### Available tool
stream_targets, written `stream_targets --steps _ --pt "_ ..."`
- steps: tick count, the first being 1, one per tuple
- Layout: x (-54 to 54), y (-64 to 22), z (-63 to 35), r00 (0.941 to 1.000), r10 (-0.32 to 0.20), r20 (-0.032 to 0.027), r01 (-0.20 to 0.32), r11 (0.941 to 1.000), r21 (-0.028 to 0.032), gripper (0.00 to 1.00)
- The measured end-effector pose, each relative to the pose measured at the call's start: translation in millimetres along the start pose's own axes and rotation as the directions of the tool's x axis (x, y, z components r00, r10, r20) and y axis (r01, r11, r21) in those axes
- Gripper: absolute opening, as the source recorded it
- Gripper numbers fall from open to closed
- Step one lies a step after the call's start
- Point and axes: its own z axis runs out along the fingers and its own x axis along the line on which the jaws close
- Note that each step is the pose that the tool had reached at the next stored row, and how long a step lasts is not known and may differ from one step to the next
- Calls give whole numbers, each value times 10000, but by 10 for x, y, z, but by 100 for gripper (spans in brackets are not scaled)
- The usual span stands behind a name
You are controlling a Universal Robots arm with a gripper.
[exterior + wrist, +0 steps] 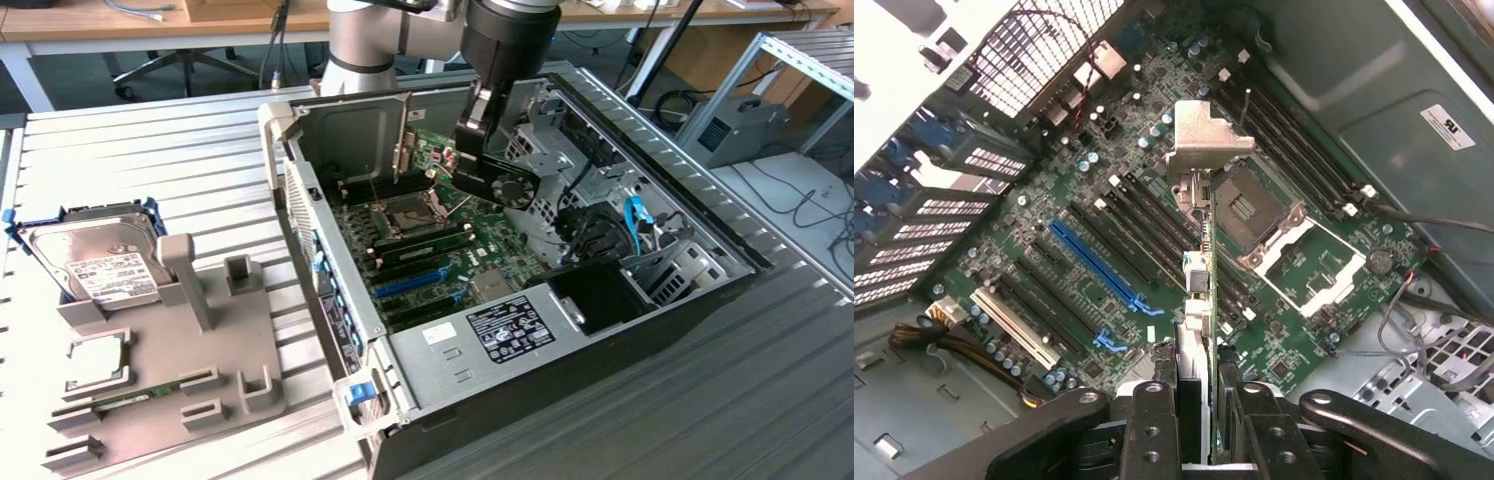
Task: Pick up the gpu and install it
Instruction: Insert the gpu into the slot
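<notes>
Midway through installation, fingers point(1154, 425) clamp the gpu point(1199, 280) edge-on above the motherboard point(1004, 250); seating it likely demands alignment with the blue slot point(1094, 262)

**Labels in view, almost none legible**

The hard drive point(94, 250) standing in the grey fixture point(167, 385) at the exterior view's left carries a white label point(110, 277) with dark printed lines and a barcode-like block. None of its wording can be made out. The silver power-supply housing point(461, 375) bears a black label point(510, 332) with white print too fine to read, and a white sticker point(439, 334) just beside it. In the wrist view, a small white tag point(1447, 127) on a grey metal panel point(1374, 80) shows a mark resembling "UL" above unreadable lines.
</notes>
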Motion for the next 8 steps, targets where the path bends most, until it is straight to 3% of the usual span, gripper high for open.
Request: stream_targets --steps 8 --pt "-5 -5 0 9996 -268 2 268 9996 -7 26"
